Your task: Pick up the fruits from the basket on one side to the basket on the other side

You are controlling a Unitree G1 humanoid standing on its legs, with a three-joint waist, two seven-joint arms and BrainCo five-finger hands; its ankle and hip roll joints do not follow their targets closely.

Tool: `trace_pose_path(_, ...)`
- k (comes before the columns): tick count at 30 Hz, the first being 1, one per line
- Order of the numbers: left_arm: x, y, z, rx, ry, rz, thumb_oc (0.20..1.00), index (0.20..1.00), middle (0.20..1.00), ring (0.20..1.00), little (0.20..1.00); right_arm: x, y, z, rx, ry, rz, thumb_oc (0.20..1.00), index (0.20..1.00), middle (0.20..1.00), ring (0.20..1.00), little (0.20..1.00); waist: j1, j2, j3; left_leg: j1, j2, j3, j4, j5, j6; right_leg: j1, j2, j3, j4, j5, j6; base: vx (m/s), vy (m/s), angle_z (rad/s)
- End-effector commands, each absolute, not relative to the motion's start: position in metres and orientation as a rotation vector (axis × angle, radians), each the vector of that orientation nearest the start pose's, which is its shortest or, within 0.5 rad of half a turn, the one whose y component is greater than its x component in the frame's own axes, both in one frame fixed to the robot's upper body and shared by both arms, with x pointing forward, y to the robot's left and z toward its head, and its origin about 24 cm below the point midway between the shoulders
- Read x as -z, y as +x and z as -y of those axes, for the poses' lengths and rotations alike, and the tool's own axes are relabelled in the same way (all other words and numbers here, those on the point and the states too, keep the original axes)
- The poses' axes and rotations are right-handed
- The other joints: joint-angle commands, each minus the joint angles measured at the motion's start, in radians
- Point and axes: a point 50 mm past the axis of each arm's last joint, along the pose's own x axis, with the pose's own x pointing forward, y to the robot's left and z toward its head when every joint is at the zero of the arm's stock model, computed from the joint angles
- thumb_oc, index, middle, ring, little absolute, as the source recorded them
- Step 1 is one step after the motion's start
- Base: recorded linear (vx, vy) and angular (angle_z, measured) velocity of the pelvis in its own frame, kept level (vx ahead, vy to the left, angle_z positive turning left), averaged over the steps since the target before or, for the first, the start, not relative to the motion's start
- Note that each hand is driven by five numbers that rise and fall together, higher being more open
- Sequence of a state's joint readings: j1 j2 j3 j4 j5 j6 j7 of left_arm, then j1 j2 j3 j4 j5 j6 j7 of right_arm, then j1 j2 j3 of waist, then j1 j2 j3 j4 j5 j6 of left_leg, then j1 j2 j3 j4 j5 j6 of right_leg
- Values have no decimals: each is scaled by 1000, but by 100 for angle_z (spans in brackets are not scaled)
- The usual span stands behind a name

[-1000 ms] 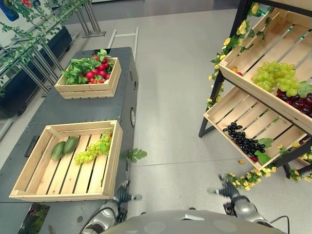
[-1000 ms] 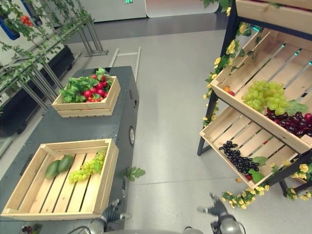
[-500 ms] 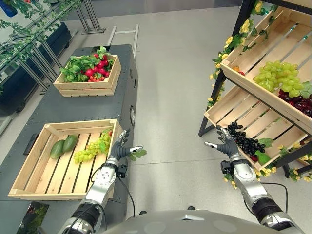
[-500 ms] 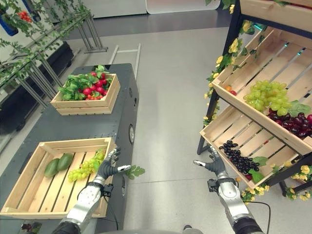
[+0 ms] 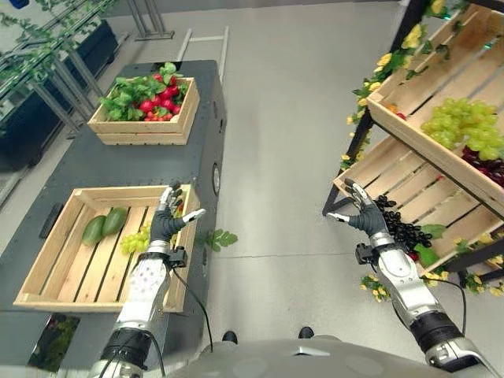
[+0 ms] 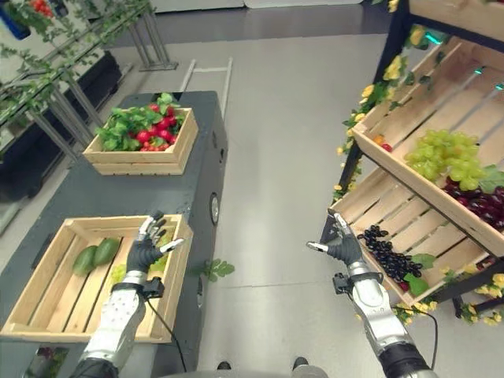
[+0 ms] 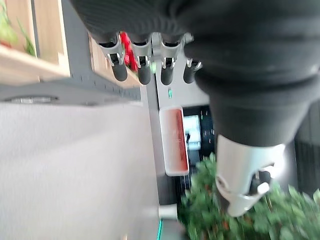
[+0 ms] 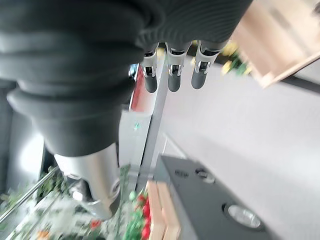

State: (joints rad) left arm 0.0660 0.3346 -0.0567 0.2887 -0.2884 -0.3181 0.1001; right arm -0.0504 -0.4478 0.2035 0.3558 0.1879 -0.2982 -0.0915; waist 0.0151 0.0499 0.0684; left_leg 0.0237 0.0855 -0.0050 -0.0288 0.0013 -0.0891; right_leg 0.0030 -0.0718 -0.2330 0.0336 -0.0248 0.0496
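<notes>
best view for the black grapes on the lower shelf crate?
Right eye view: the black grapes lie whole in the lower shelf crate, beside the right hand. In the left eye view that hand overlaps their near end. The wrist views give nothing usable of them.

Head stereo pair looks down on the near crate (image 5: 47,272) and shelf rack (image 5: 441,157); wrist cameras sight closely along fingers

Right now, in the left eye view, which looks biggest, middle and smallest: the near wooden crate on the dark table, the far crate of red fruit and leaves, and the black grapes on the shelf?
1. Near wooden crate
2. Far crate, though it sits farther from the camera
3. Black grapes
</notes>
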Motion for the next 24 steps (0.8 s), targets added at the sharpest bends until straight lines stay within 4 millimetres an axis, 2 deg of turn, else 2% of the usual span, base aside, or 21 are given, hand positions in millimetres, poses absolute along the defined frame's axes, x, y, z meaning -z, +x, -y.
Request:
trace_pose_path(1, -43, 230, -264, -208, 227, 119, 1000, 1000, 1000, 1000, 1000, -35, 271, 193, -91, -207, 100, 1000, 1000, 1000, 1000, 1000, 51, -127, -13, -40, -120, 4, 75, -79, 95, 5, -111, 103, 15, 55, 105, -6, 160, 37)
trace_pose_path(4, -47, 231, -272, -237, 272, 126, 1000, 1000, 1000, 1000, 1000, -35, 273, 187, -108, -188, 103, 1000, 1000, 1000, 1000, 1000, 83, -138, 2, -55, -142, -21, 87, -82, 107, -28, -141, 89, 98, 58, 117, -1, 130, 43)
trace_pose_path(6, -50, 234, -272, -238, 305, 137, 1000, 1000, 1000, 1000, 1000, -34, 272, 183, -108, -163, 98, 1000, 1000, 1000, 1000, 1000, 94, -138, 19, -60, -153, -37, 102, -85, 120, -77, -157, 93, 221, 84, 127, 1, 152, 55)
trace_pose_path(8, -52, 237, -269, -220, 318, 145, 1000, 1000, 1000, 1000, 1000, -35, 272, 181, -119, -166, 106, 1000, 1000, 1000, 1000, 1000, 95, -125, 41, -56, -154, -53, 113, -87, 132, -115, -159, 98, 335, 118, 124, 21, 166, 44)
trace_pose_path(11, -54, 240, -260, -191, 334, 158, 1000, 1000, 1000, 1000, 1000, -35, 273, 180, -115, -166, 106, 1000, 1000, 1000, 1000, 1000, 87, -97, 72, -32, -154, -72, 123, -101, 144, -178, -147, 80, 441, 95, 107, 84, 131, 43)
trace_pose_path(13, -55, 244, -251, -159, 331, 174, 1000, 1000, 1000, 1000, 1000, -35, 272, 182, -111, -173, 106, 1000, 1000, 1000, 1000, 1000, 58, -88, 81, -5, -160, -98, 116, -106, 141, -227, -91, 96, 397, 53, 88, 188, 33, 28)
trace_pose_path(14, -56, 248, -244, -131, 325, 182, 1000, 1000, 1000, 1000, 1000, -35, 270, 186, -105, -175, 105, 1000, 1000, 1000, 1000, 1000, 27, -84, 87, 20, -165, -124, 109, -119, 139, -254, -40, 112, 351, 32, 74, 219, -16, 51)
trace_pose_path(15, -57, 249, -242, -119, 327, 191, 1000, 1000, 1000, 1000, 1000, -34, 269, 188, -99, -182, 102, 1000, 1000, 1000, 1000, 1000, 18, -88, 89, 29, -174, -135, 107, -122, 136, -264, -32, 118, 320, 42, 75, 239, -57, 72)
trace_pose_path(17, -62, 253, -232, -81, 338, 219, 1000, 1000, 1000, 1000, 1000, -36, 266, 193, -83, -187, 113, 1000, 1000, 1000, 1000, 1000, -17, -95, 98, 57, -193, -174, 105, -142, 131, -290, -17, 148, 184, 79, 76, 224, -86, 103)
trace_pose_path(19, -68, 258, -221, -41, 328, 255, 1000, 1000, 1000, 1000, 1000, -39, 267, 195, -69, -186, 122, 1000, 1000, 1000, 1000, 1000, -46, -81, 109, 73, -187, -211, 111, -160, 121, -323, -28, 201, 135, 126, 101, 168, -88, 97)
trace_pose_path(20, -68, 259, -221, -41, 327, 255, 1000, 1000, 1000, 1000, 1000, -39, 267, 195, -69, -187, 123, 1000, 1000, 1000, 1000, 1000, -46, -80, 110, 73, -186, -211, 111, -161, 121, -322, -28, 201, 134, 126, 101, 138, -141, 93)
trace_pose_path(21, -70, 261, -213, -16, 311, 273, 1000, 1000, 1000, 1000, 1000, -41, 270, 193, -69, -187, 133, 1000, 1000, 1000, 1000, 1000, -54, -75, 116, 80, -176, -221, 115, -175, 112, -330, -60, 246, 115, 157, 122, 106, -172, 64)
trace_pose_path(23, -73, 263, -200, 22, 250, 295, 1000, 1000, 1000, 1000, 1000, -43, 269, 195, -57, -182, 141, 1000, 1000, 1000, 1000, 1000, -52, -76, 111, 81, -168, -227, 114, -190, 102, -327, -80, 284, 102, 169, 129, 110, -199, 60)
trace_pose_path(24, -73, 263, -200, 23, 250, 295, 1000, 1000, 1000, 1000, 1000, -43, 269, 195, -56, -182, 141, 1000, 1000, 1000, 1000, 1000, -52, -75, 111, 81, -168, -227, 114, -191, 102, -326, -80, 283, 101, 169, 129, 48, -84, 41)
